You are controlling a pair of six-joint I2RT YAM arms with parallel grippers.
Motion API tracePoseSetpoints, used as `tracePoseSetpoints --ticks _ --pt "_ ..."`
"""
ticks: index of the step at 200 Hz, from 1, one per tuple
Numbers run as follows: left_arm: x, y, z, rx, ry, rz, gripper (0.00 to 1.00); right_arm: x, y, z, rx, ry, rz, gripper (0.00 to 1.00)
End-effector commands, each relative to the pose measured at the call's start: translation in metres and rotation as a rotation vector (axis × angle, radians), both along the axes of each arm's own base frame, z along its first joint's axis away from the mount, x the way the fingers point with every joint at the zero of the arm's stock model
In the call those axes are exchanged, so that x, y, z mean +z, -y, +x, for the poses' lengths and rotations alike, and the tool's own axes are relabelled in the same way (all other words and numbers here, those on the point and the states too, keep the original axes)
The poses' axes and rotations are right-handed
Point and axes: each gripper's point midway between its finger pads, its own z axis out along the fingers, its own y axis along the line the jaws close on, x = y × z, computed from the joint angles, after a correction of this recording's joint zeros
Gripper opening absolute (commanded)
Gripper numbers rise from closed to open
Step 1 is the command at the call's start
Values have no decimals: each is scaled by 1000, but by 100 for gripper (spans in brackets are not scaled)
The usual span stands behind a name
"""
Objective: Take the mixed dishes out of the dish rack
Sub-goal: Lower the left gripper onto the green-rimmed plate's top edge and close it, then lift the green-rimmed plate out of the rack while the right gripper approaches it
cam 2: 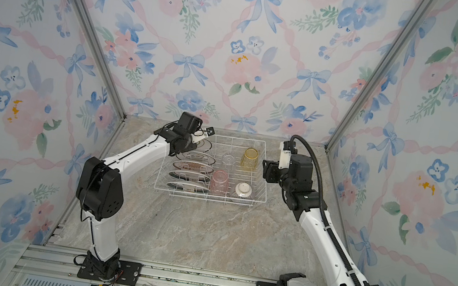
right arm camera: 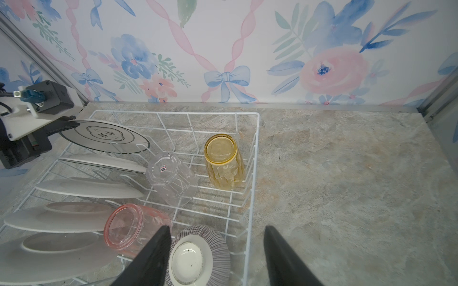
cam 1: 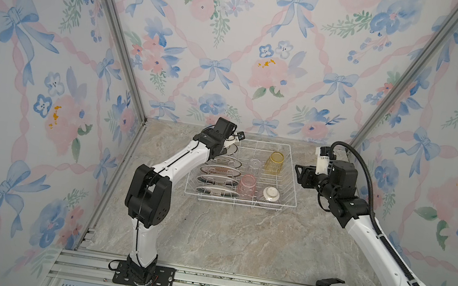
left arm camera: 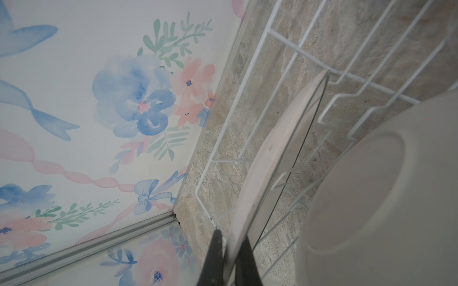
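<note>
The white wire dish rack (cam 1: 292, 187) (cam 2: 264, 186) stands at the back of the marble table. Several white plates stand on edge in its left rows. My left gripper (left arm camera: 231, 237) is shut on the rim of the farthest plate (left arm camera: 280, 148) (right arm camera: 106, 136), which is still in the rack. A neighbouring plate (left arm camera: 371, 198) shows its underside close by. A yellow tumbler (cam 1: 275, 162), a clear tumbler (cam 1: 254, 164), a pink tumbler (cam 1: 247, 185) and a purple-striped bowl (right arm camera: 198, 255) sit upside down on the right side. My right gripper (right arm camera: 217, 229) hangs open above the bowl and the rack's right rim, holding nothing.
Floral walls close in the table on three sides, with the back wall right behind the rack. Bare marble table (cam 1: 223, 235) lies in front of the rack and to its right (right arm camera: 347, 173). The aluminium rail (cam 1: 201, 281) runs along the front edge.
</note>
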Motion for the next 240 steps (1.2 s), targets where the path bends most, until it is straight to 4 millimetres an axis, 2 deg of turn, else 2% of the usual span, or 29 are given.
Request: tracePoseSetpoints --ticks 1,65,108,163,203,240 --pt "56 7 4 64 173 -172 0 1 -2 -5 -1 -12 19 63" --pt "112 11 -7 83 260 -368 0 0 -9 -4 25 -14 40 62" --pt "136 14 -20 62 276 -461 0 1 -20 -3 73 -13 77 60" --pt "177 25 -48 0 269 -656 0 9 -49 -3 209 -12 200 58" --pt "174 29 -55 -17 233 -697 0 5 -56 1 229 -33 238 56" --pt "182 41 -64 -63 199 -791 0 8 -78 -3 338 -43 368 55"
